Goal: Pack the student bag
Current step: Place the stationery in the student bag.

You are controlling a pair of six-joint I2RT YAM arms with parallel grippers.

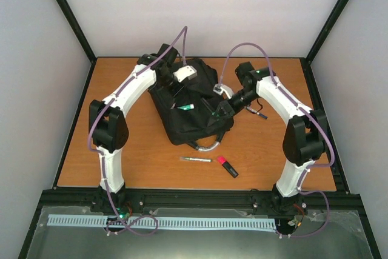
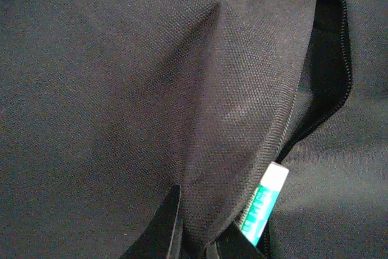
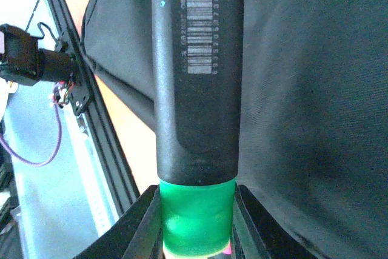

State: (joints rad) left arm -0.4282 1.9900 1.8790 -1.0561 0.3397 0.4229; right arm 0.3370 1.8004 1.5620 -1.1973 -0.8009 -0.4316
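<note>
- The bag lies flat in the middle of the table, between the two arms, a little toward the far side.
- Its grey loop handle points toward the near edge.
- The left gripper is down on the bag's top, jaws together and pinching a fold of the black fabric, which rises in a ridge between them.
- Just right of that fold in the left wrist view the zip opening gapes, its dark zip line curving away.
- A teal-and-white item pokes out of the opening, close beside the pinched fold; what it is I cannot tell.
- From above, the same item shows as a small green spot on the bag.
- The right gripper is clamped on a marker, fingers on either side of its green end.
- The marker's black body, with a barcode on it, runs out from the jaws over the bag's fabric.
- From above, the right gripper sits at the bag's right edge, aimed inward.
- On the bare wood just near of the bag lie a thin pen and a black highlighter with a red end.
- Those two are close together but apart, and neither touches the bag.
</note>
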